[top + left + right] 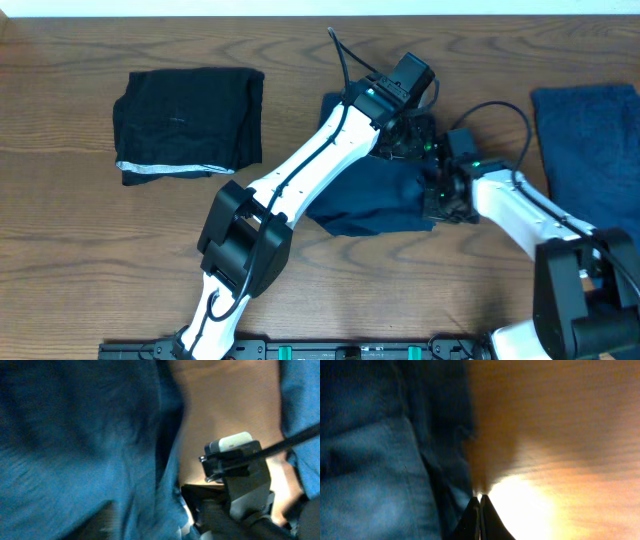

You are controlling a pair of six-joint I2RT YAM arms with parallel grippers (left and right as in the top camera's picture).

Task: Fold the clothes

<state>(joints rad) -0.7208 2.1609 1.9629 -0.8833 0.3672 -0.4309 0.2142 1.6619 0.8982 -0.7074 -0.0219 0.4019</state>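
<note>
A folded black piece point(188, 120) is laid at upper left of the desk point(80, 250). A navy garment point(370, 205) is bunched at centre, where the left end effector point(410, 132) is largely hidden and its width cannot be told. The right end effector point(480, 510) is pinched closed beside the garment's edge. Another navy piece point(590, 140) is seen far right.

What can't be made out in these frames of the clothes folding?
Overhead: left gripper hidden under its own wrist; open or shut unclear.
Overhead: blue cloth piece at right, cut by frame edge.
Left wrist: crumpled navy-blue cloth garment, blurred; folds unreadable.
Right wrist: shut right gripper; blur hides whether it pinches cloth.
</note>
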